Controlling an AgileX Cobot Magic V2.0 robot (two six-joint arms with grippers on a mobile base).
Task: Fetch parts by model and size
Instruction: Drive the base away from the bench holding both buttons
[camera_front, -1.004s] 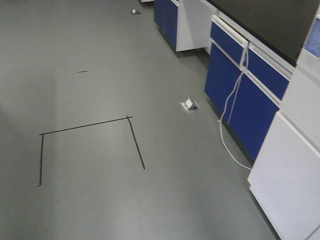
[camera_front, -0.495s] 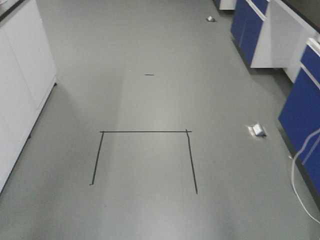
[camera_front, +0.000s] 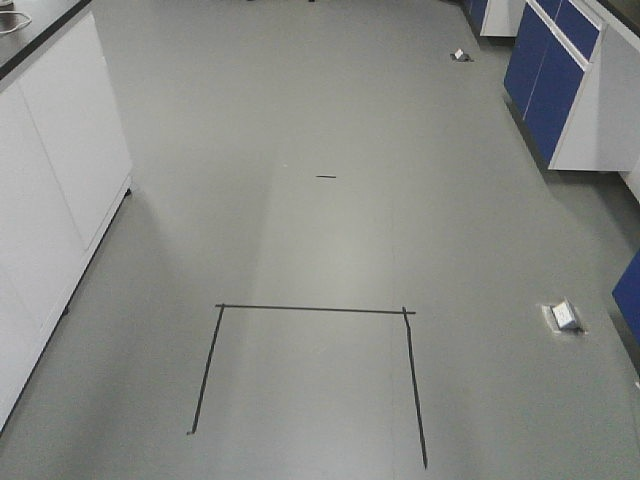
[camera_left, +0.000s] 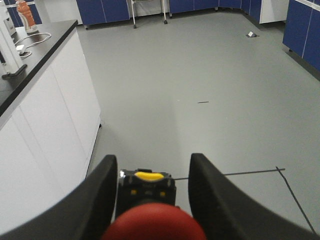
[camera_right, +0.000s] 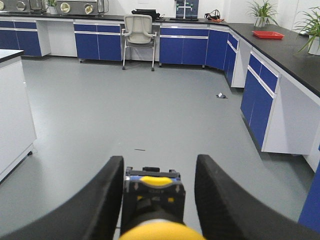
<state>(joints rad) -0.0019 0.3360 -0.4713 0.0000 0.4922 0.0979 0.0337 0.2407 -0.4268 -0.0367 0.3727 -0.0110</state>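
In the left wrist view my left gripper (camera_left: 152, 164) holds the red push-button switch (camera_left: 152, 224) above the floor. Its round red cap faces the camera and its black base (camera_left: 146, 189) sits between the black fingers (camera_left: 97, 192). In the right wrist view my right gripper (camera_right: 160, 164) holds the yellow push-button switch (camera_right: 155, 231) the same way, with its black-and-blue base (camera_right: 152, 192) between the fingers (camera_right: 215, 195). Each base lies against the left finger, with a gap showing to the right finger. Neither gripper shows in the front view.
A black tape outline (camera_front: 310, 310) marks the grey floor ahead. A white cabinet with a black top (camera_front: 55, 160) stands at the left and blue-and-white cabinets (camera_front: 570, 70) at the right. A floor socket box (camera_front: 565, 316) sits at the right, and an office chair (camera_right: 138, 35) at the far wall.
The front view has swung left: the blue cabinets and white cable slid out to the right, the white cabinet came in at the left, and the tape outline now lies squarely ahead.
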